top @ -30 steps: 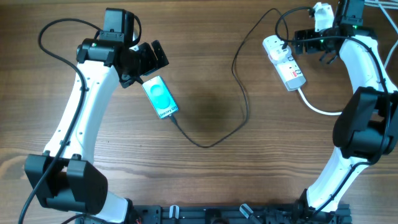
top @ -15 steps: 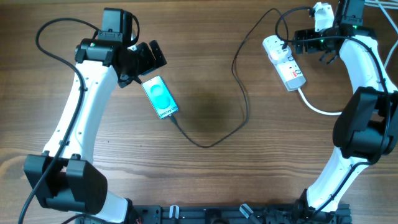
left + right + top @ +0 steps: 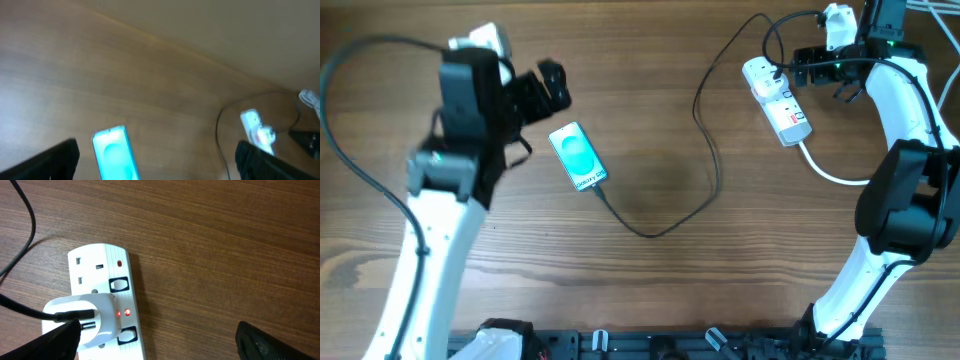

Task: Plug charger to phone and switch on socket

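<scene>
The phone (image 3: 578,156) lies flat on the table with its cyan screen up; it also shows in the left wrist view (image 3: 115,158). The charger's thin black cable (image 3: 705,150) runs from the phone's lower end in a loop to the white adapter (image 3: 85,317) plugged into the socket (image 3: 777,100). Red lights glow beside the adapter on the socket (image 3: 112,270). My left gripper (image 3: 545,85) is open and empty, raised above and left of the phone, blurred by motion. My right gripper (image 3: 815,62) is open and empty, hovering just right of the socket's far end.
The socket's thick white cord (image 3: 830,172) curves away under my right arm. The far table edge (image 3: 200,55) shows in the left wrist view. The black cable's slack loop (image 3: 650,232) lies in the middle of the table.
My left arm has lifted and swung left, away from the phone, and is blurred by motion. The phone, cable, socket and right arm have not moved.
</scene>
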Robot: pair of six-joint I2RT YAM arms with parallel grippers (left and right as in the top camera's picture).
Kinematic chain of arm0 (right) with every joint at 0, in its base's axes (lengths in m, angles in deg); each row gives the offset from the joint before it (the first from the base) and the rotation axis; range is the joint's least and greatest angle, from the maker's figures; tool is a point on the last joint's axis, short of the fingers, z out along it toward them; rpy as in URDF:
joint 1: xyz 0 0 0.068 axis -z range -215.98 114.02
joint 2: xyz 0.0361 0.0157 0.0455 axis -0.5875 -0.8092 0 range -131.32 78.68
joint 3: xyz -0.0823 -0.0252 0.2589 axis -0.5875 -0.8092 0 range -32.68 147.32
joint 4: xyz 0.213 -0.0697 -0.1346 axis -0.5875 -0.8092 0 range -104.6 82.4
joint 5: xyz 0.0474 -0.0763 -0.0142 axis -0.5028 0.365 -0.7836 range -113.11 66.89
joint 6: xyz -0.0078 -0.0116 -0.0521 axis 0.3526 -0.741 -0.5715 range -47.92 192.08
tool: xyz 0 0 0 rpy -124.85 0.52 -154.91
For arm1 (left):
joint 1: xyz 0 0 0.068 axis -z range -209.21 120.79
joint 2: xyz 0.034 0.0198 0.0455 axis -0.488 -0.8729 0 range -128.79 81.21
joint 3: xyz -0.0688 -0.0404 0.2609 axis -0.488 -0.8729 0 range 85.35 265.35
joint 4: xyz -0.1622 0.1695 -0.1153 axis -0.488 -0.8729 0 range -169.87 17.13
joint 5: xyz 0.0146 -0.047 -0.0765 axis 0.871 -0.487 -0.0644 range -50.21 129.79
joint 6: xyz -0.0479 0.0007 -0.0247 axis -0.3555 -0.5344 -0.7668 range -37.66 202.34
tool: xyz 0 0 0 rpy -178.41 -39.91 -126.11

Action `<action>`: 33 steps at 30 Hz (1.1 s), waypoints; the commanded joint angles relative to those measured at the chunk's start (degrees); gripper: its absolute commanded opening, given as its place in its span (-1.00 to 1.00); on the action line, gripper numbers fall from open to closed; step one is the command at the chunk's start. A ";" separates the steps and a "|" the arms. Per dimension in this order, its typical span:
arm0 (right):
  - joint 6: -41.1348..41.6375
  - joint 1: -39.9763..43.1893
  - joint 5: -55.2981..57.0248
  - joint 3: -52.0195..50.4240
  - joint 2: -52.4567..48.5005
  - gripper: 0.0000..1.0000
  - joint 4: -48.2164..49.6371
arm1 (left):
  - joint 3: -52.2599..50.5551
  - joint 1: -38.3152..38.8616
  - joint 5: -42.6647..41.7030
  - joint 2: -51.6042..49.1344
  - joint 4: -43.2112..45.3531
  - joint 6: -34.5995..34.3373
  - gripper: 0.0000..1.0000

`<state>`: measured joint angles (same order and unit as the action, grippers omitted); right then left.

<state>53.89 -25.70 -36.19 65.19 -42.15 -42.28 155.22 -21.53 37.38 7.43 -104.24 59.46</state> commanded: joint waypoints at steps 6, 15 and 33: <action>-0.74 -0.13 -0.76 -0.07 0.33 0.99 0.11 | -45.44 -0.42 0.37 9.86 40.19 -12.68 1.00; -0.76 -0.13 -0.74 -0.07 0.33 0.99 0.11 | -68.19 -0.48 0.61 17.18 64.59 -17.03 1.00; -0.72 -0.13 -0.76 -0.07 0.33 0.99 0.11 | -69.55 -0.39 8.28 58.21 27.61 -8.44 1.00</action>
<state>53.89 -25.70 -36.19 65.19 -42.15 -42.21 85.69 -21.68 43.67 59.36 -76.37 44.27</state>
